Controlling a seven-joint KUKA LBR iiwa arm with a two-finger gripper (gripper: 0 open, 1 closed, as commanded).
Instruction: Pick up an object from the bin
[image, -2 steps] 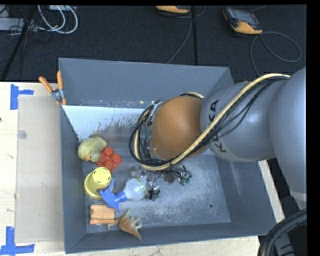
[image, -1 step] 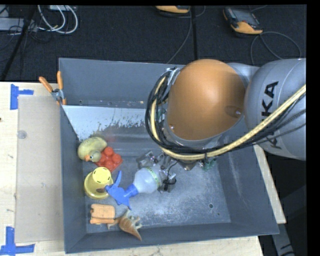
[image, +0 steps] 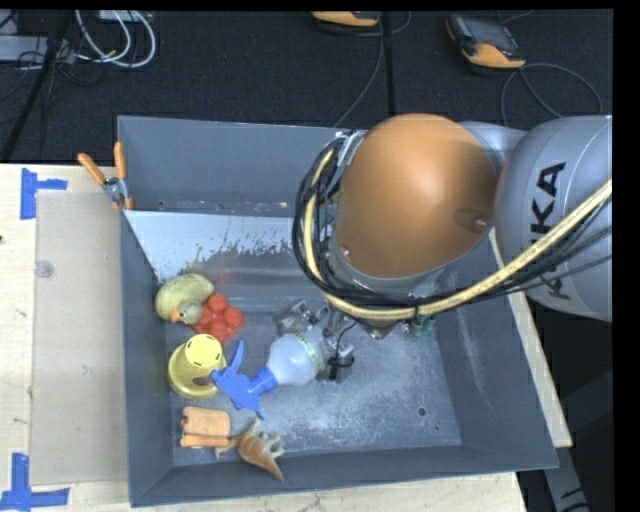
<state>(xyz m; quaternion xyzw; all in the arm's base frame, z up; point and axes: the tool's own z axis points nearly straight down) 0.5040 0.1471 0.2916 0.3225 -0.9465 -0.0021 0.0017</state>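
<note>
My gripper hangs low in the middle of the bin, mostly hidden under the arm's orange cover. Directly at its left lower side lies a pale, rounded bulb-shaped thing with a green band and a blue handle pointing down-left. The gripper's dark tip touches or nearly touches the bulb's right end. A yellow cup lies on its side just left of the blue handle.
A yellow-green rubber duck and a red knobbly berry toy lie at the left wall. A tan waffle-like block and a brown spiky figure lie along the front left. The bin's right half has bare floor.
</note>
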